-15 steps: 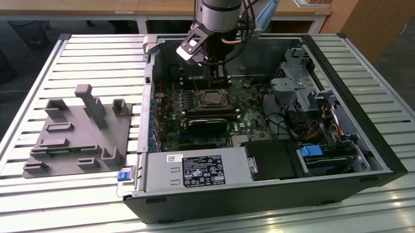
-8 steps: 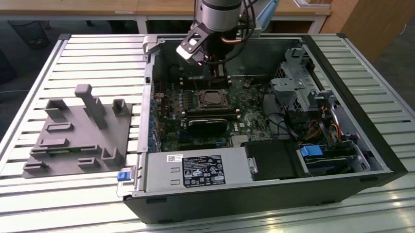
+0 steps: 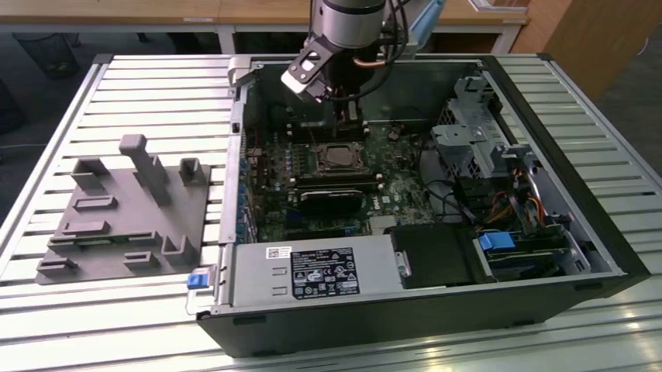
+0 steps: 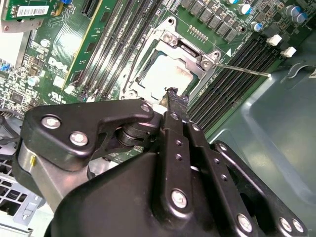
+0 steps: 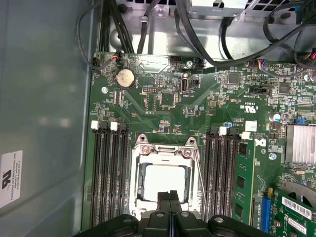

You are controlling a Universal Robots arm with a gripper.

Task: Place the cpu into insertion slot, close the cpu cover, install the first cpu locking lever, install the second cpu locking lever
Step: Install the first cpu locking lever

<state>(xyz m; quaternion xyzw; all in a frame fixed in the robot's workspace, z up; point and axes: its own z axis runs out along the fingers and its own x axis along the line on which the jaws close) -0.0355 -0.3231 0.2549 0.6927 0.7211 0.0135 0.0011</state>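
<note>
The tool (image 5: pixel 169 195), drawn together and empty, hovers over the cpu (image 5: pixel 165 178) seated in the insertion slot (image 5: pixel 164 143) beneath the lowered cpu cover (image 5: pixel 137 182); latching the locking lever (image 4: pixel 243 69) appears in hand, demanding precise contact.

cpu (image 5: pixel 165 180): one edge behind jaws; cpu cover (image 5: pixel 165 147): likewise

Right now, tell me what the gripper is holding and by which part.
Nothing: the gripper is shut empty, fingertips together over the edge of the cpu cover.
</note>
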